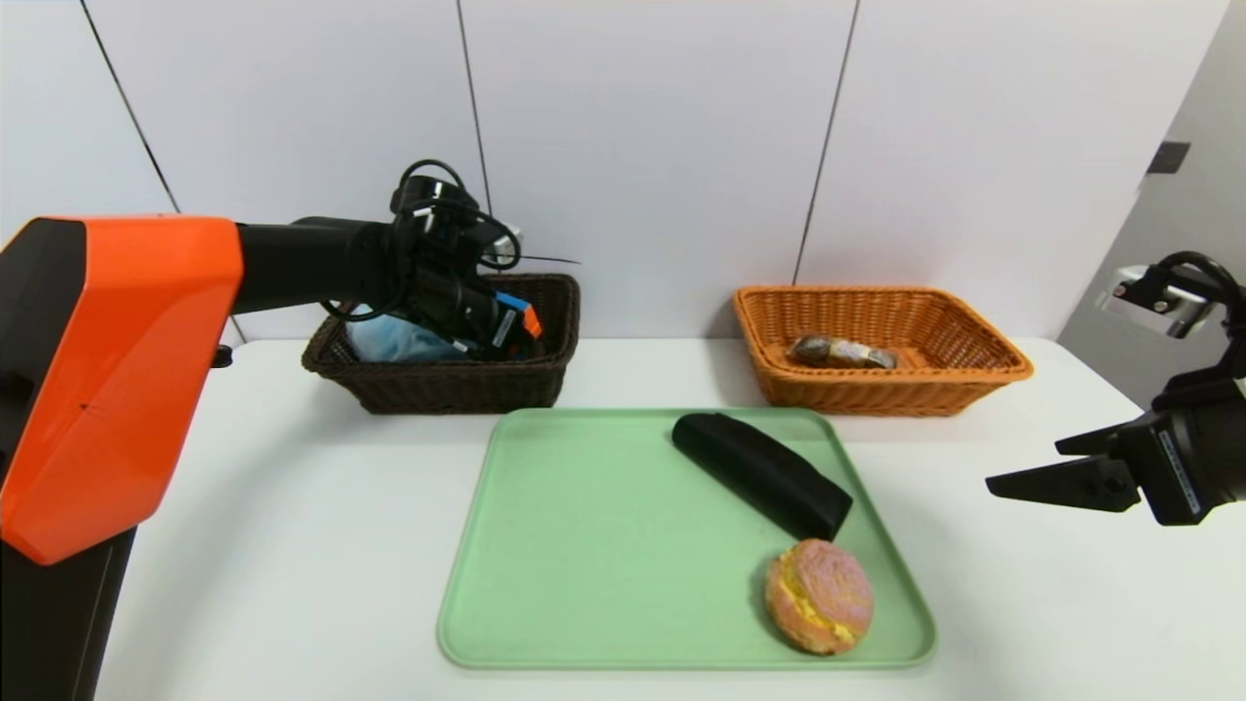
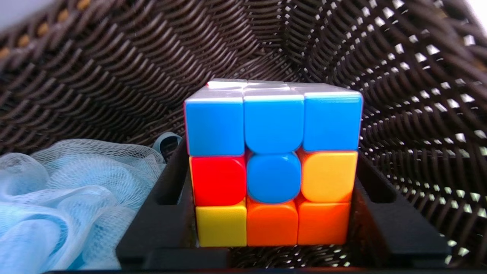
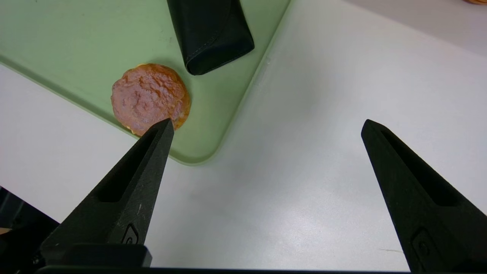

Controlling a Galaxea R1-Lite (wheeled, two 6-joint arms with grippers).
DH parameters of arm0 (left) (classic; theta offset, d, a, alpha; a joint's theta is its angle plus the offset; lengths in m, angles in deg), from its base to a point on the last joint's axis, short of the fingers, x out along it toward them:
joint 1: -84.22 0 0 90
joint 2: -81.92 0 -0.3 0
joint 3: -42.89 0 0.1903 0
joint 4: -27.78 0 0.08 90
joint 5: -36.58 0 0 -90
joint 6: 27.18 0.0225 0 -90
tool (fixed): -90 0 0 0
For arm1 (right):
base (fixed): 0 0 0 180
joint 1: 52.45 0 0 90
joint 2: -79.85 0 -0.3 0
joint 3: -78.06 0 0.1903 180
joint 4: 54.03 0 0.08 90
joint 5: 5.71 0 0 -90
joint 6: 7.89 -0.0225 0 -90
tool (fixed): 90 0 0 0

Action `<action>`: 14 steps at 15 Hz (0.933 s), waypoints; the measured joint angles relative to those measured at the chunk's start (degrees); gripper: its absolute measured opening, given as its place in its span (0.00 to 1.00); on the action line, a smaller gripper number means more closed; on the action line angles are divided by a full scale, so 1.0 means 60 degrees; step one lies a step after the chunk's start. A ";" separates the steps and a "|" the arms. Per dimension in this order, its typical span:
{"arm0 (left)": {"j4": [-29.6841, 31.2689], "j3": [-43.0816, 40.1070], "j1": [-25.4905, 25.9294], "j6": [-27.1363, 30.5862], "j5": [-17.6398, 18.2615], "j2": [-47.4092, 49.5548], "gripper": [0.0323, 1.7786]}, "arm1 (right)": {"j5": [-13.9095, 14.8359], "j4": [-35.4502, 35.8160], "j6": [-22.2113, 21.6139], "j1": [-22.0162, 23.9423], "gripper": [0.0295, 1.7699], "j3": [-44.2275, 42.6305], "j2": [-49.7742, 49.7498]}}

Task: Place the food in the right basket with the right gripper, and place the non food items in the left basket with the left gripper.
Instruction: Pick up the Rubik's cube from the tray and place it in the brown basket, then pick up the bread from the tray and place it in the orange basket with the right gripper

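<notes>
Dark wicker of the left basket point(image 2: 114, 76) surrounds my left gripper point(image 2: 272, 182), now opening to release the puzzle cube point(image 2: 272, 163). My right gripper point(image 3: 266, 129) waits apart.

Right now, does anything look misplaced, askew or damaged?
Nothing stands out. The chocolate pack lies in the orange basket, the pouf and cube are in the brown basket; the tray sits flat.

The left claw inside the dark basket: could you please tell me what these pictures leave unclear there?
- Head view: the left claw covers most of the puzzle cube; its fingertips are hidden behind the dark brown basket rim.
- Left wrist view: the cube fills the space between the fingers; whether it rests on the basket floor cannot be told.
- The blue bath pouf is cut off by the picture's edge.
</notes>
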 joint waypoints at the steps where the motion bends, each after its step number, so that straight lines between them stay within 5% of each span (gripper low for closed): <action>1: 0.0004 0.0000 0.0000 0.0000 -0.0004 -0.0035 0.63 | -0.0004 0.0000 0.0000 0.0000 0.96 0.0004 0.0000; 8: 0.0014 0.0000 0.0053 0.0000 -0.0033 0.0313 0.82 | -0.0014 -0.0004 0.0004 0.0000 0.96 0.0012 -0.0014; 14: -0.0193 -0.0018 -0.0122 0.0033 -0.0067 0.2432 0.90 | -0.0033 -0.0004 -0.0022 0.0000 0.96 0.0004 -0.0095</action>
